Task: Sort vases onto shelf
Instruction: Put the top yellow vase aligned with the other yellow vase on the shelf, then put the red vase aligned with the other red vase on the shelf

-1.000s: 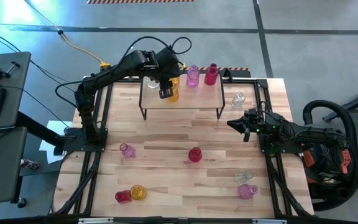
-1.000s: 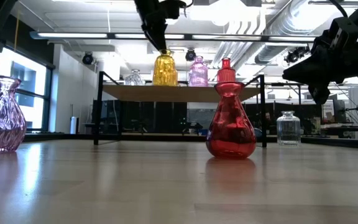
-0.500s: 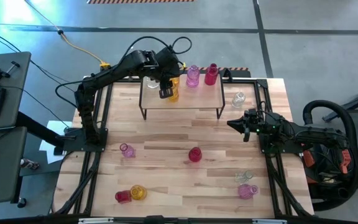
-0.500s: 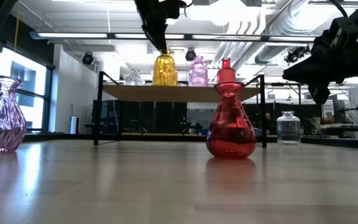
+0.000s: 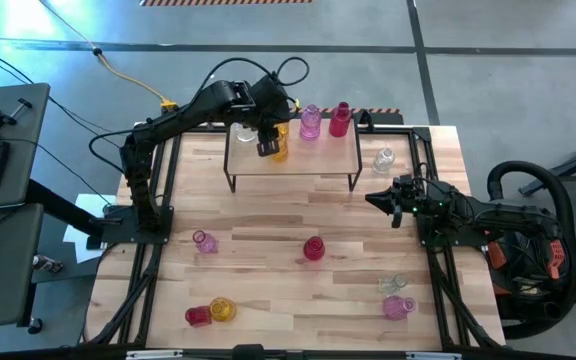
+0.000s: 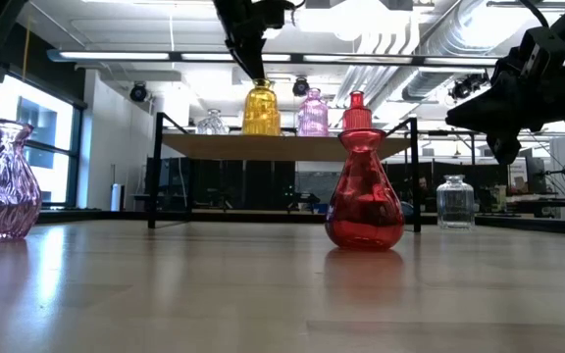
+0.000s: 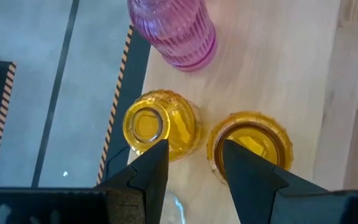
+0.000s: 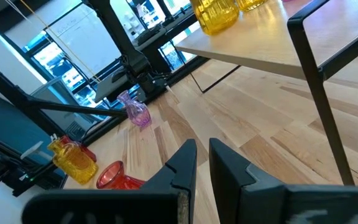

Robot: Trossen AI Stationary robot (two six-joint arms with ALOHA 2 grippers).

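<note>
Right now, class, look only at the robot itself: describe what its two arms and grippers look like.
Both arms are dark, nearly black, jointed machines. The left arm has black cable looping above its wrist. The right arm has thick black hose curling behind it, with orange-red showing near its base. The left gripper and right gripper each end in two dark, angular, wedge-shaped fingers.

glossy glass vases [image 6: 364, 191], matt wooden shelf [image 5: 318, 160].

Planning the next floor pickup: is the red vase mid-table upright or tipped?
Upright. The red vase stands on its base in the low view, neck up; from above it shows round.
</note>
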